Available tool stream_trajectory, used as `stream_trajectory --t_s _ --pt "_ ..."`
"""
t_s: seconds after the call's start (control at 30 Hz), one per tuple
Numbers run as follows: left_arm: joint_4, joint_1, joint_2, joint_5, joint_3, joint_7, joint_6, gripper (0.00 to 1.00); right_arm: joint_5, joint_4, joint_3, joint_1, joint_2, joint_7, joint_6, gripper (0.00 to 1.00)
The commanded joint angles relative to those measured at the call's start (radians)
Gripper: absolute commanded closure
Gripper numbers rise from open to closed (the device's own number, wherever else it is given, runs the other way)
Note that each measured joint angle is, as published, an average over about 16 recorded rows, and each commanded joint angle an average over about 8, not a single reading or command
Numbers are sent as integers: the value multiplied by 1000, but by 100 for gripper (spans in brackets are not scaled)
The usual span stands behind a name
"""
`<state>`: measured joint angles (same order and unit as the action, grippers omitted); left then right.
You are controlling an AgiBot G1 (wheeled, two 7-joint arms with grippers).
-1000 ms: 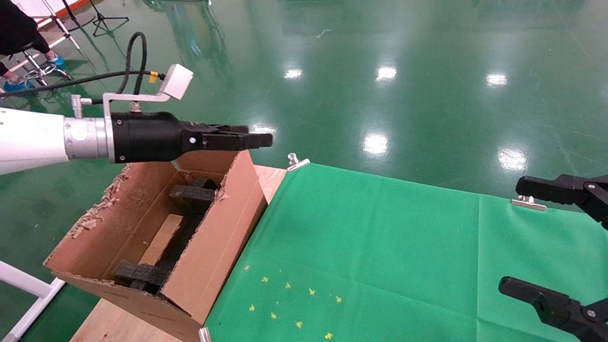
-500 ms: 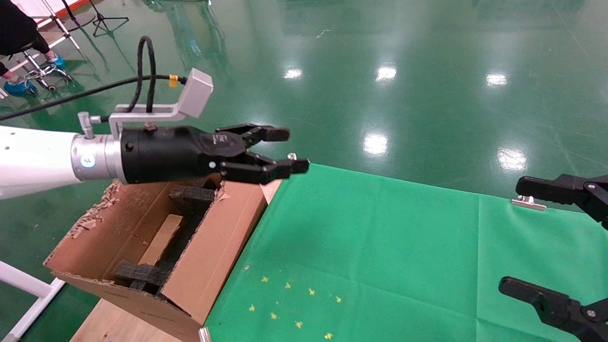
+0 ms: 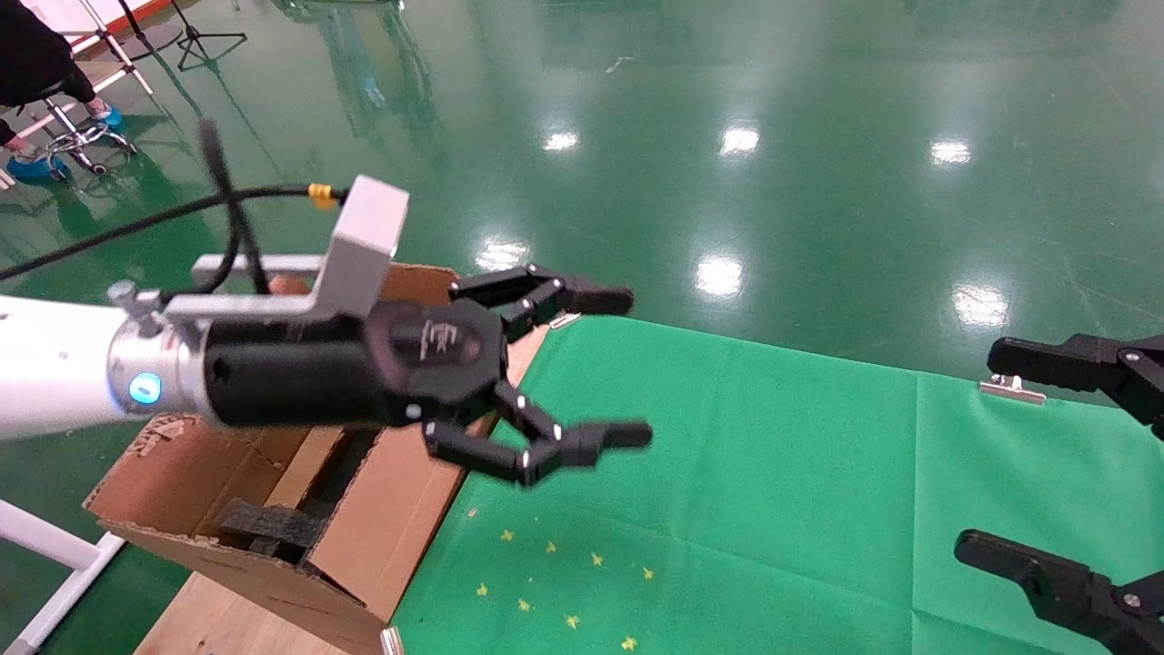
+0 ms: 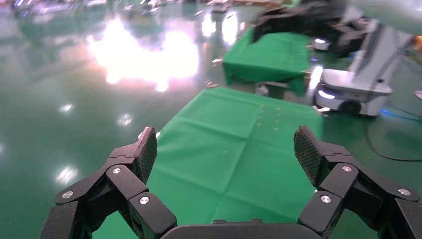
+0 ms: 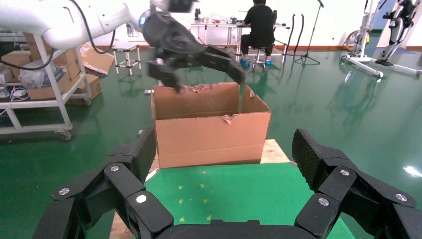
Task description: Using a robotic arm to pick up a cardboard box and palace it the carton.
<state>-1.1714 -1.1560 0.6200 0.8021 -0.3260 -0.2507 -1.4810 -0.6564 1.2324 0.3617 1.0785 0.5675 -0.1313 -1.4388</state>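
The carton stands at the table's left end, its flaps up and black foam inside. A pale brown cardboard box lies in it, mostly in view below my left arm. My left gripper hovers open and empty over the carton's right wall and the edge of the green cloth. The left wrist view shows its fingers wide apart above bare cloth. In the right wrist view the carton sits ahead with the left gripper above it. My right gripper rests open at the far right.
Metal clips pin the cloth to the wooden table. Small yellow star marks dot the cloth near the front. A white frame stands by the carton's left side, with glossy green floor beyond the table.
My left gripper came away from above the carton, moving right and higher toward the cloth. It turned at the wrist and its fingers stayed wide open. The right gripper stayed put.
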Motion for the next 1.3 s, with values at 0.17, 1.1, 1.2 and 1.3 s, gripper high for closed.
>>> stream_trajectory --t_s 0.17,1.1,1.2,1.3 --pt "-111 80 -8 -70 45 60 -15 0 0 0 0 0 0 0 0 0" --pt "-118 86 -10 -76 49 64 -16 0 0 0 0 0 0 0 0 0" --pt "-116 85 -9 -75 48 63 -15 0 0 0 0 0 0 0 0 0" --pt "-115 84 -9 -74 48 63 -15 0 0 0 0 0 0 0 0 0"
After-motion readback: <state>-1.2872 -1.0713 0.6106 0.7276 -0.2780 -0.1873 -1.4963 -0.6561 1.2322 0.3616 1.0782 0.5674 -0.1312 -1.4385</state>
